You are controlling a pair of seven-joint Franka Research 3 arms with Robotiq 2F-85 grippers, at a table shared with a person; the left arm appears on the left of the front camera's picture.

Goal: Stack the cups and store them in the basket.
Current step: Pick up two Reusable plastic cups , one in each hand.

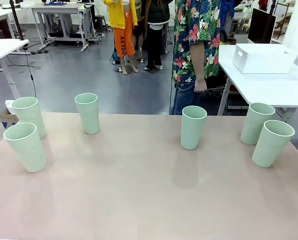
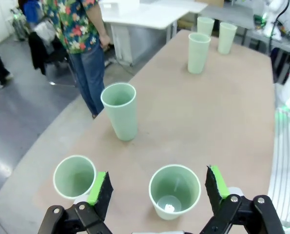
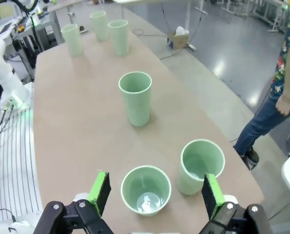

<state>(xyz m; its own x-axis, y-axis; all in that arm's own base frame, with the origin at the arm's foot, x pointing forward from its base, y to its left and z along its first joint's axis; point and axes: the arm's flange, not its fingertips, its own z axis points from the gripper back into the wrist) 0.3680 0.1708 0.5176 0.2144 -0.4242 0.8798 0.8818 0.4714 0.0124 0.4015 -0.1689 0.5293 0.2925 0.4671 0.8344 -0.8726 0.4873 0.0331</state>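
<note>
Several pale green cups stand upright and apart on the tan table point(image 1: 138, 190): two at the left point(image 1: 28, 116) point(image 1: 26, 146), one left of centre point(image 1: 87, 113), one in the middle point(image 1: 193, 127), two at the right point(image 1: 257, 123) point(image 1: 272, 142). The white basket point(image 1: 263, 58) sits on a separate white table at the back right. My left gripper point(image 2: 158, 181) hangs open above a cup point(image 2: 174, 191), with another cup point(image 2: 75, 176) just outside one finger. My right gripper point(image 3: 154, 184) is open over a cup point(image 3: 145, 190), and a neighbouring cup point(image 3: 201, 165) stands beside its other finger.
A person in a floral shirt point(image 1: 196, 45) stands at the table's far edge, one hand point(image 1: 200, 85) hanging down. The white side table point(image 1: 269, 85) holding the basket lies beyond the table's back right corner. Bare tabletop stretches across the front.
</note>
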